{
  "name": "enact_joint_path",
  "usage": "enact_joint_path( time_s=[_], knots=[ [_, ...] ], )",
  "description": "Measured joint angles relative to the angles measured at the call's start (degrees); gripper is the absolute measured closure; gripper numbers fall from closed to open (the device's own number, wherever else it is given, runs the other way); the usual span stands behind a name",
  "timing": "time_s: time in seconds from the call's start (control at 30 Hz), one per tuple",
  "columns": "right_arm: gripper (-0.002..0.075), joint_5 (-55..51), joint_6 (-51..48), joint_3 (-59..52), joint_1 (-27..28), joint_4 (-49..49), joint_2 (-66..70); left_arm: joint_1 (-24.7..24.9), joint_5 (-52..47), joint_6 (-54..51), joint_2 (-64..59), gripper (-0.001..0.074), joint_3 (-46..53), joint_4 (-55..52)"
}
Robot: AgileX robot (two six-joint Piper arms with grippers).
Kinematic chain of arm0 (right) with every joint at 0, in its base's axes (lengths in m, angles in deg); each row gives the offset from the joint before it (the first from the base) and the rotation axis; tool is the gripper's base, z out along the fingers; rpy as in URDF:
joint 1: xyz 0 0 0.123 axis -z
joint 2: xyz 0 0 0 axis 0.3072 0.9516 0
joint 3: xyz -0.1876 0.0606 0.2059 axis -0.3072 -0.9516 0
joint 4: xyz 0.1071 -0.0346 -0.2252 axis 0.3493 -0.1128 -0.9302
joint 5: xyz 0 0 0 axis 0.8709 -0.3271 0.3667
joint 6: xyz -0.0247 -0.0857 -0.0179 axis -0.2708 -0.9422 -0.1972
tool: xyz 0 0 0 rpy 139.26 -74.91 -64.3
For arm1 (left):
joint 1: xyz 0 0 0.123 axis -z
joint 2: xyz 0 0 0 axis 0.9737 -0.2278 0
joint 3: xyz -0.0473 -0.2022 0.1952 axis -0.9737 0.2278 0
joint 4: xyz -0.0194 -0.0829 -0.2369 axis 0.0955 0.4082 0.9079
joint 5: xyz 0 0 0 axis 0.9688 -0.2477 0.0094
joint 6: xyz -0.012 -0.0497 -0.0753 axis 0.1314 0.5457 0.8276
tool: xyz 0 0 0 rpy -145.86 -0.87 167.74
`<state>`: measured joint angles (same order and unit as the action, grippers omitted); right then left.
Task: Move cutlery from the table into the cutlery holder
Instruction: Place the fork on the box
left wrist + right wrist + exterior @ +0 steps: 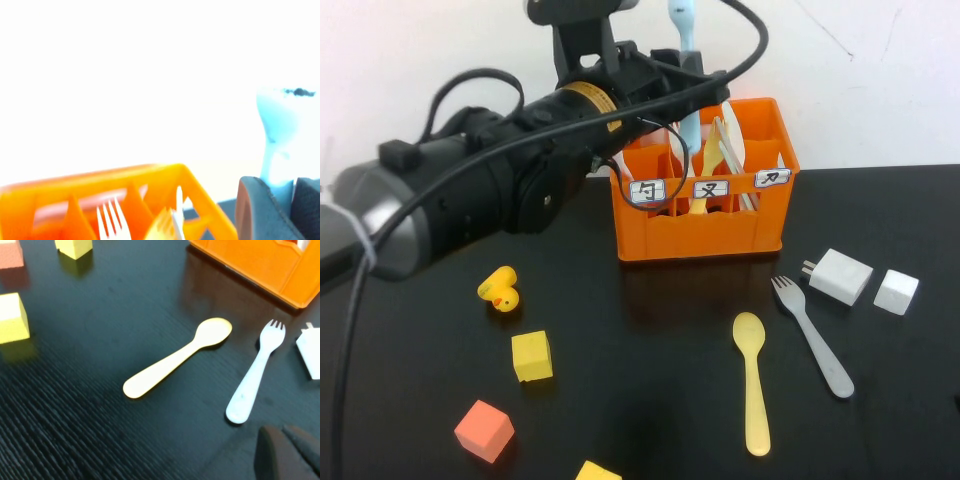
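My left gripper [686, 78] hangs over the orange cutlery holder [700, 235], shut on an upright light blue fork [684, 30]. The fork's lower end dips toward the holder's open top. In the left wrist view the fork [277, 120] stands pinched between the fingers [255, 210], beside the holder's rim [100, 182]. A yellow spoon [753, 385] and a grey fork [815, 340] lie on the black table [650, 400] in front of the holder. The right wrist view shows my right gripper [283, 434] shut and empty, well above the table near the grey fork [252, 377] and the spoon [175, 360].
White cutlery [112, 220] stands inside the holder. A rubber duck [500, 290], a yellow cube [532, 356], an orange cube [484, 430] and another yellow cube [598, 472] sit front left. A white charger [840, 275] and a white block [896, 291] lie to the right.
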<state>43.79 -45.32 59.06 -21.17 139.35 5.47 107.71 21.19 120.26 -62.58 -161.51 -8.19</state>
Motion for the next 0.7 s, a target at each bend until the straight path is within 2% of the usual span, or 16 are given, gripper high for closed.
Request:
enact_joint_path(
  time_s=[0.27, 0.7],
  knots=[
    [0.0728, 0.1, -0.1, -0.7, 0.0, 0.0, 0.0, -1.9, 13.0, -2.4, -6.0, 0.0629, 0.0, -0.8],
    [0.0728, 0.3, -1.9, -1.0, 0.0, 0.0, 0.0, -2.0, 20.0, -9.3, -13.7, 0.0629, 0.0, -0.8]
  ],
)
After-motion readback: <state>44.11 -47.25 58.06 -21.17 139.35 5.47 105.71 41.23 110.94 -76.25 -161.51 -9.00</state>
